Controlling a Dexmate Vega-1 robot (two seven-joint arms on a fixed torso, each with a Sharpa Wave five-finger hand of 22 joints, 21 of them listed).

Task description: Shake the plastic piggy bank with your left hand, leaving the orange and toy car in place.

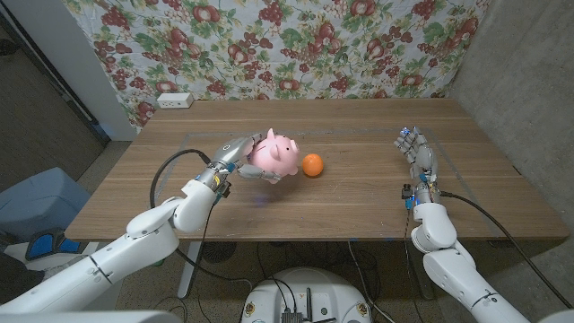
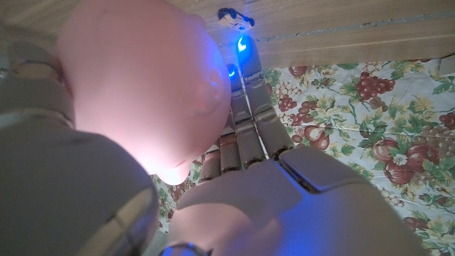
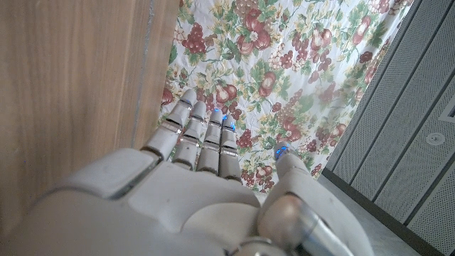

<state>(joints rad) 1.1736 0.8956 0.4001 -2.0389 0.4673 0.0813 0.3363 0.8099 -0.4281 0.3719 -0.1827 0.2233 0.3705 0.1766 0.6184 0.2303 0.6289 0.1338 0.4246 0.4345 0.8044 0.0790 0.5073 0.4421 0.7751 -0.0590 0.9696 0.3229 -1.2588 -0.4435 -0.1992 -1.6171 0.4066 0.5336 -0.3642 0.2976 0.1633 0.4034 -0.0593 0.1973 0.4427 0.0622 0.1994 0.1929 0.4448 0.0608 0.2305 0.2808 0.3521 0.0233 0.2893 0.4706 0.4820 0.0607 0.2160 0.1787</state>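
My left hand (image 1: 230,163) grips the pink plastic piggy bank (image 1: 275,154) from its left side and holds it a little above the table, a shadow lying under it. In the left wrist view the piggy bank (image 2: 138,85) bulks large against my left hand (image 2: 256,171), whose fingers run along it. The orange (image 1: 311,165) sits on the table just right of the pig, apart from it. A small dark blue thing, perhaps the toy car (image 2: 235,15), lies on the wood beyond my fingertips. My right hand (image 1: 416,157) stands upright at the table's right, fingers straight, holding nothing; the right wrist view shows that right hand (image 3: 206,178) beside the table edge.
The wooden table (image 1: 359,206) has bare wood in front and to the right. A white power strip (image 1: 174,100) lies at its far left corner. A floral cloth (image 1: 296,45) hangs behind. A blue bin (image 1: 40,202) stands on the floor at the left.
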